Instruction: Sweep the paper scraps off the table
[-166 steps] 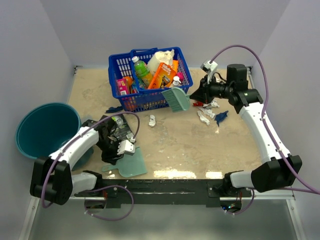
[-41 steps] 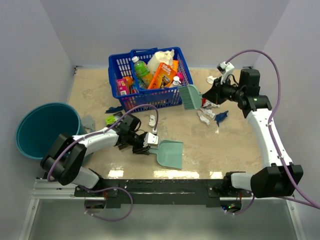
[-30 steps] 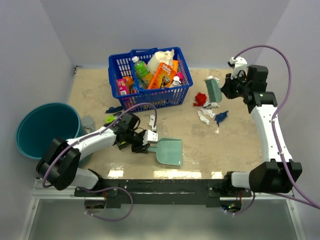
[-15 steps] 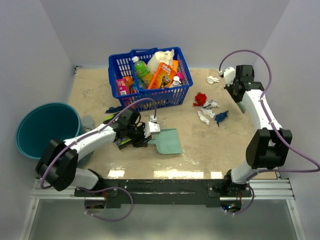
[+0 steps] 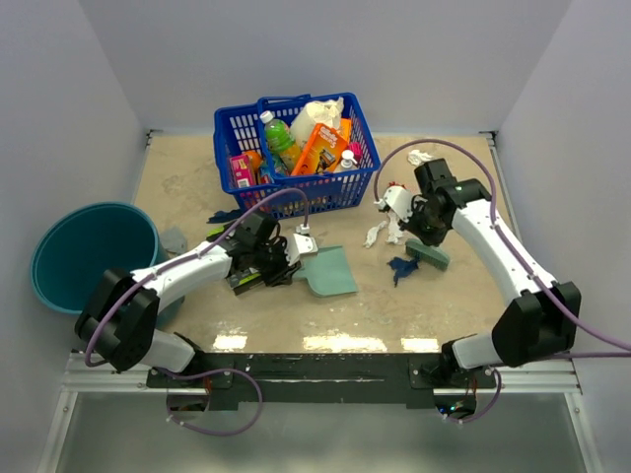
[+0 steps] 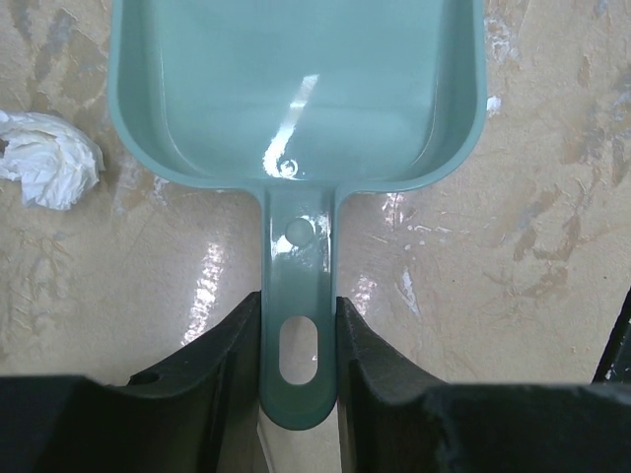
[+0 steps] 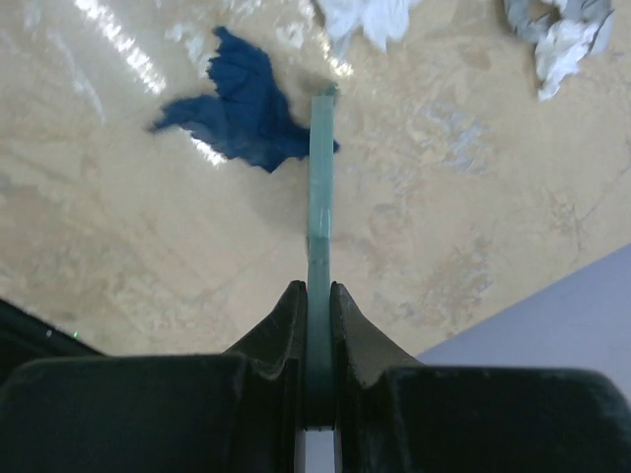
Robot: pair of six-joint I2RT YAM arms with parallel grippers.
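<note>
Paper scraps lie just right of the mint-green dustpan, whose handle the left gripper pinches; the right gripper clamps the brush farther right.

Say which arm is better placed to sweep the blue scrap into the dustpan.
Right: the right gripper holds the brush beside the blue scrap; the left gripper holds the dustpan.

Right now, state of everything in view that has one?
left gripper, shut on dustpan handle.
right gripper, shut on brush.
dustpan, empty.
brush, gripped, beside dark blue scrap.
paper scraps, loose on table, none collected.
basket, upright, full.
bucket, upright, open.
</note>
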